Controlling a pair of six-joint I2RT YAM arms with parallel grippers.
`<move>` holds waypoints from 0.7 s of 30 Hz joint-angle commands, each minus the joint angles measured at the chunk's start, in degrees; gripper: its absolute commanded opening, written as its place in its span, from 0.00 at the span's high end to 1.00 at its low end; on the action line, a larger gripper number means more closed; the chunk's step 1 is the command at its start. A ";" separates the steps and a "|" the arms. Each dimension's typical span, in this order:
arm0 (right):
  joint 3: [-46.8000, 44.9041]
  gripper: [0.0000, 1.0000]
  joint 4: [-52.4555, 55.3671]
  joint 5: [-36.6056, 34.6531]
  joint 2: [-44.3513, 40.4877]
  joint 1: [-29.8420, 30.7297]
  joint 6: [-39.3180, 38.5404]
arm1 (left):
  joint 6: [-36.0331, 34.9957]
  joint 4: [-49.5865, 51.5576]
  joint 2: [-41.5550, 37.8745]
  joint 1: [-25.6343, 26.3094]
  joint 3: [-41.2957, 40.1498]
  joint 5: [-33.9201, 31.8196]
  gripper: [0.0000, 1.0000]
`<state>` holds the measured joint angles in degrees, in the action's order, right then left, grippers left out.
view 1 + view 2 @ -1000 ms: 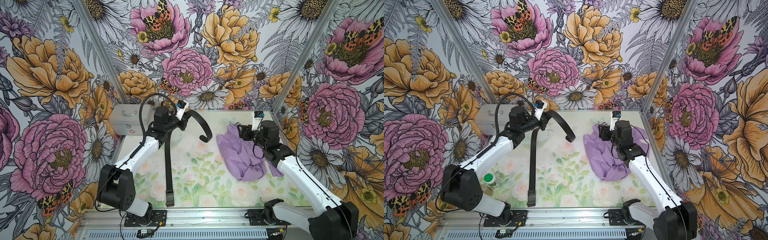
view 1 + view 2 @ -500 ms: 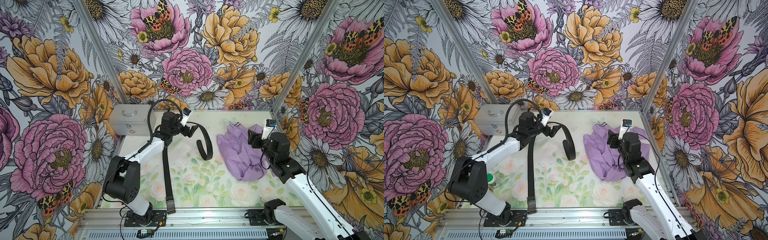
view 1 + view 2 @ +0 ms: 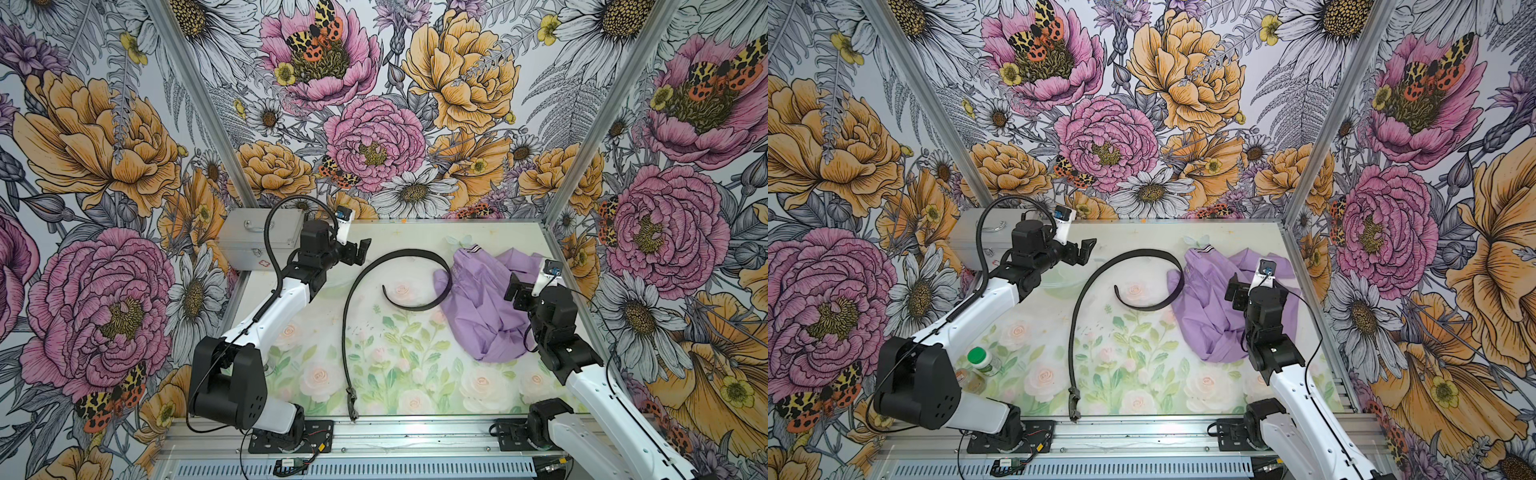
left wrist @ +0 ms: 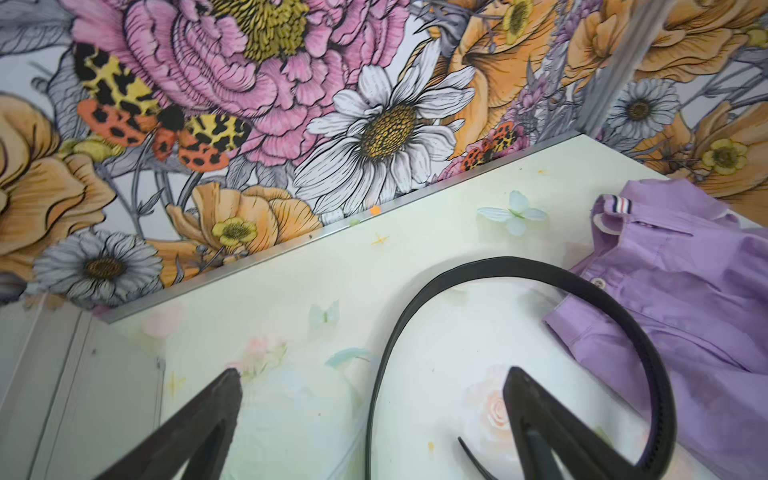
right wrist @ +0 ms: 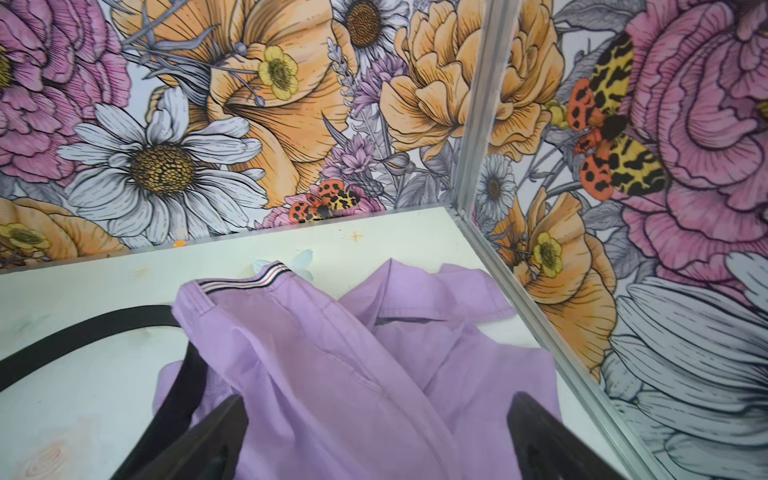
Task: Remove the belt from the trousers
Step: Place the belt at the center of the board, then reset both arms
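Observation:
The black belt (image 3: 344,332) lies loose on the table in both top views. Its buckle (image 3: 352,405) is near the front rail. The strap runs back, arcs right and curls over the left edge of the lilac trousers (image 3: 482,307). They lie crumpled at the back right, striped waistband edge (image 5: 245,280) up. My left gripper (image 3: 360,251) hovers open at the back left, holding nothing, with the belt's arc (image 4: 490,266) ahead of it. My right gripper (image 3: 515,289) is open above the trousers (image 5: 332,353), with nothing between its fingers.
A grey metal case (image 3: 257,241) stands in the back left corner behind the left arm. A green-lidded bottle (image 3: 982,359) sits by the left arm's base. Flowered walls and aluminium posts (image 3: 582,137) close in the table on three sides.
My left gripper opened and let the belt go; the strap dropped from the air onto the table. My right gripper opened wider and drew back off the trousers toward the right front.

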<state>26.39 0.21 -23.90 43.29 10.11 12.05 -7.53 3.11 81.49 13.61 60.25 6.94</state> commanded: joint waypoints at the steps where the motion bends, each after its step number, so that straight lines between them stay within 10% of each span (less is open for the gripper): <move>1: -6.82 0.00 -12.11 -8.60 -1.81 -1.55 -1.50 | 5.04 0.98 -4.18 -1.15 -6.78 -10.08 0.01; 21: -10.32 0.00 -47.11 8.87 30.92 -12.94 -0.78 | 3.29 -48.05 -3.68 -10.73 -39.97 -11.56 0.01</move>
<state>13.61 -38.63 -20.58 71.20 -1.58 10.81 -5.23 -30.98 76.49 4.73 21.34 -6.37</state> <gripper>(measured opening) 0.996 0.986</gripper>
